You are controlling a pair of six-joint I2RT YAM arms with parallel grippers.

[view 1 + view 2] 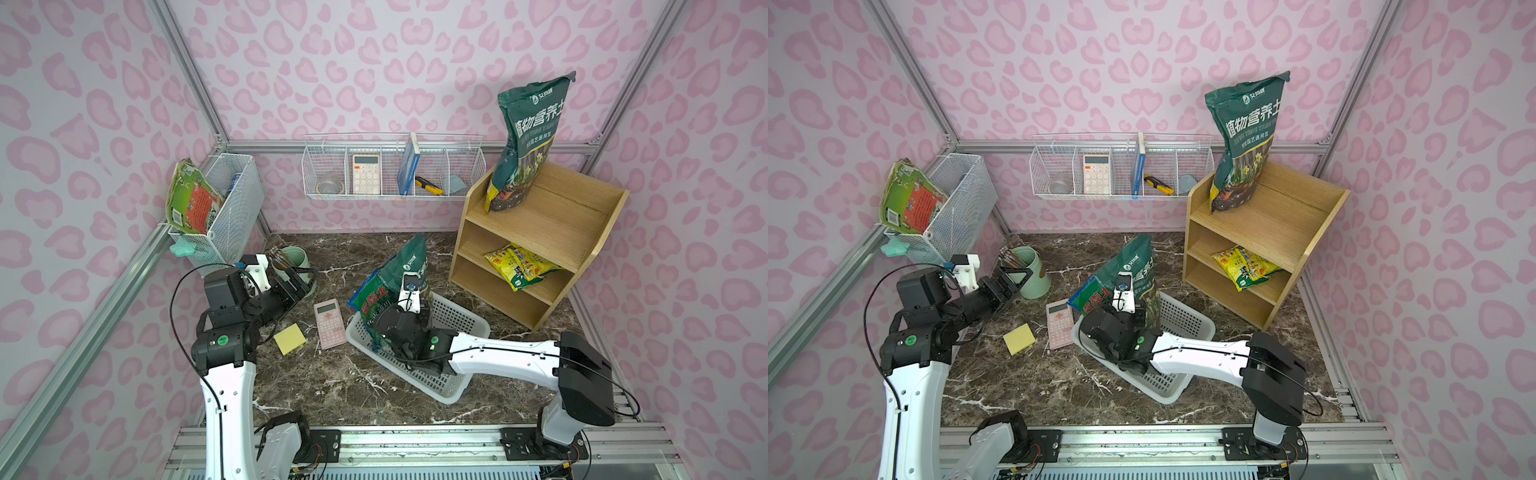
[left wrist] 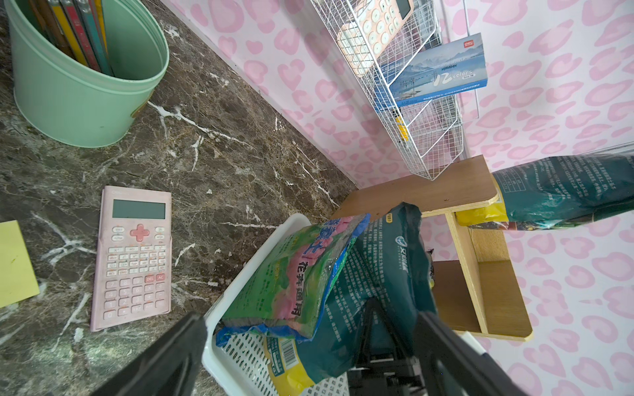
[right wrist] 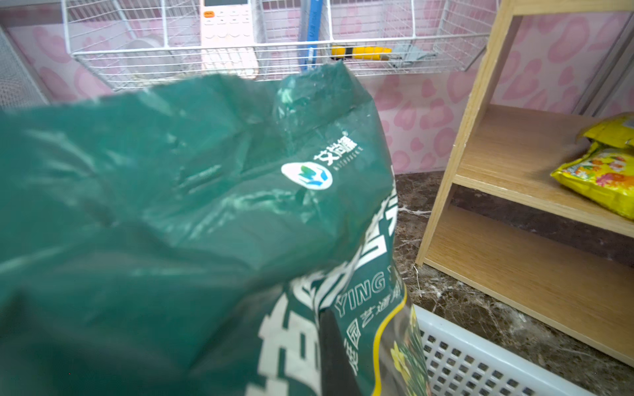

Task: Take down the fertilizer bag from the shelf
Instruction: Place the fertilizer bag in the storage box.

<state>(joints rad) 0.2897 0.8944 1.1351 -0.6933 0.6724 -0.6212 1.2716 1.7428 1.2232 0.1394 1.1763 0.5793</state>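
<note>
Set-down step prob: R claw [image 1: 417, 307] clamped on green bag [image 1: 409, 259] in basket [image 1: 457, 320], L claw [image 1: 300, 280] spread apart away from basket; next needs release w/o tipping bag.

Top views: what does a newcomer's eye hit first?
The tall green bag standing upright on the top tier of the wooden shelf at the back right. Next, a second green bag leaning up out of the white basket mid-table, with the right arm stretched across to it.
</note>
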